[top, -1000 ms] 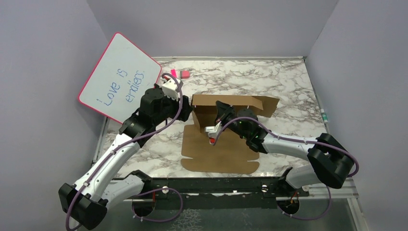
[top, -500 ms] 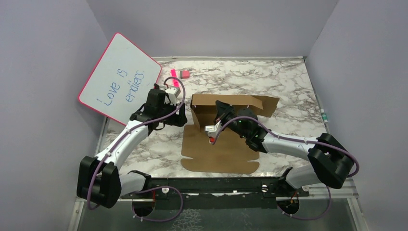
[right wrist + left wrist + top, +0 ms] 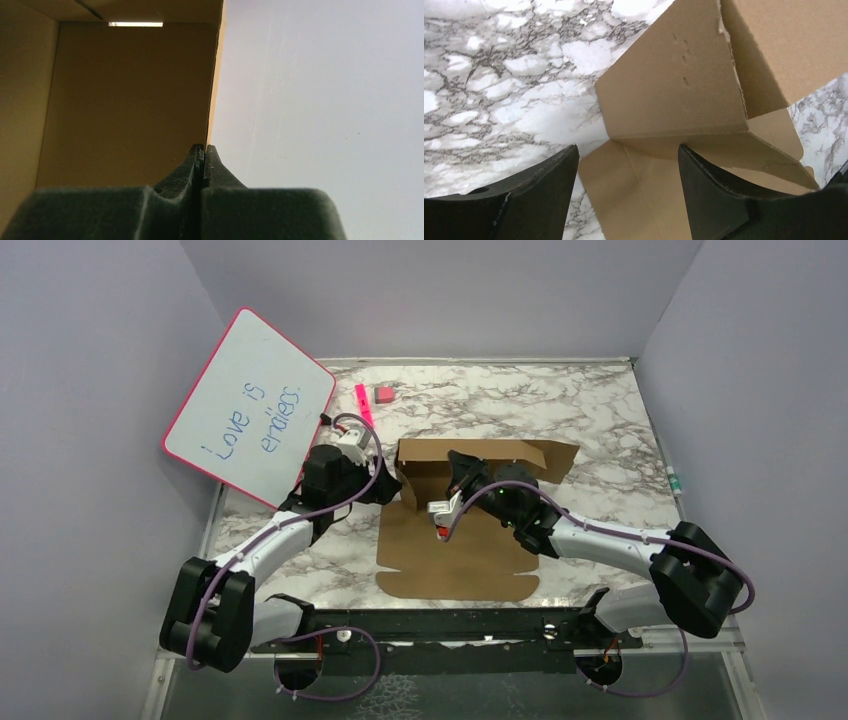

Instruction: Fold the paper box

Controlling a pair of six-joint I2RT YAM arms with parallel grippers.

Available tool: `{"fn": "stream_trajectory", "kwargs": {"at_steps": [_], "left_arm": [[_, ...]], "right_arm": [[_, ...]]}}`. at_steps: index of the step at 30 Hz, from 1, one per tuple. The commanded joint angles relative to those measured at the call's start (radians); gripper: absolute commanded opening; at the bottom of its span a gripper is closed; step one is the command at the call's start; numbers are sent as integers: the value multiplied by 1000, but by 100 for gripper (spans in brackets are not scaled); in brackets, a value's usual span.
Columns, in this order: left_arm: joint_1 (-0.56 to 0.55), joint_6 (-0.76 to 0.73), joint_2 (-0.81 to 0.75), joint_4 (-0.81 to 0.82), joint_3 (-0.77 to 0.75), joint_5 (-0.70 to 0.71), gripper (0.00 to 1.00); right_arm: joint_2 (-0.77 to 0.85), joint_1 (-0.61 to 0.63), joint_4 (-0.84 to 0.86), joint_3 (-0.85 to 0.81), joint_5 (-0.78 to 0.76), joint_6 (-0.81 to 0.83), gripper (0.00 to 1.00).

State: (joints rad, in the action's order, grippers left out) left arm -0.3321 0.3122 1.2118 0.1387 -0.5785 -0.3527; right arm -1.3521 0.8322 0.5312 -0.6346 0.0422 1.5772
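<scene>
At the centre of the bench (image 3: 600, 410), the paper box (image 3: 455, 550) sits part-folded, walls raised at 12 and 9 o'clock, 6 o'clock panel flat; right hand (image 3: 203, 147) pinched shut on a wall edge, left hand (image 3: 626, 150) open, empty.

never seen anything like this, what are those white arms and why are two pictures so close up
It is a robot: a left arm and a right arm bolted at the near edge of a marble-patterned table, each ending in a two-finger gripper. The wide picture comes from a fixed camera above and behind them. The close-ups come from a camera on each wrist, looking past that arm's own gripper. On the table lies the paper box, brown cardboard partly folded: front flat, back walls raised. The left gripper is open at the box's left corner. The right gripper is shut, pinching a raised wall's edge. A whiteboard leans at the left; a pink marker and a small pink block lie at the back.
</scene>
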Motion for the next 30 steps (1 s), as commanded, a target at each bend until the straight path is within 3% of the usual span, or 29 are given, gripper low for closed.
{"fn": "stream_trajectory", "kwargs": {"at_steps": [1, 6, 14, 24, 30], "left_arm": [[-15, -4, 18, 289, 41, -31, 73], [-43, -52, 56, 385, 54, -36, 72], [-67, -79, 74, 507, 108, 92, 66], [-151, -77, 127, 690, 150, 308, 51], [-187, -52, 187, 823, 163, 403, 43]], "right_arm": [[9, 11, -77, -27, 50, -19, 2], [-7, 11, -97, -37, 50, -14, 2], [-22, 12, -131, -53, 61, -31, 2], [-41, 15, -213, -89, 73, -62, 2], [-54, 14, -158, -62, 56, -52, 2]]}}
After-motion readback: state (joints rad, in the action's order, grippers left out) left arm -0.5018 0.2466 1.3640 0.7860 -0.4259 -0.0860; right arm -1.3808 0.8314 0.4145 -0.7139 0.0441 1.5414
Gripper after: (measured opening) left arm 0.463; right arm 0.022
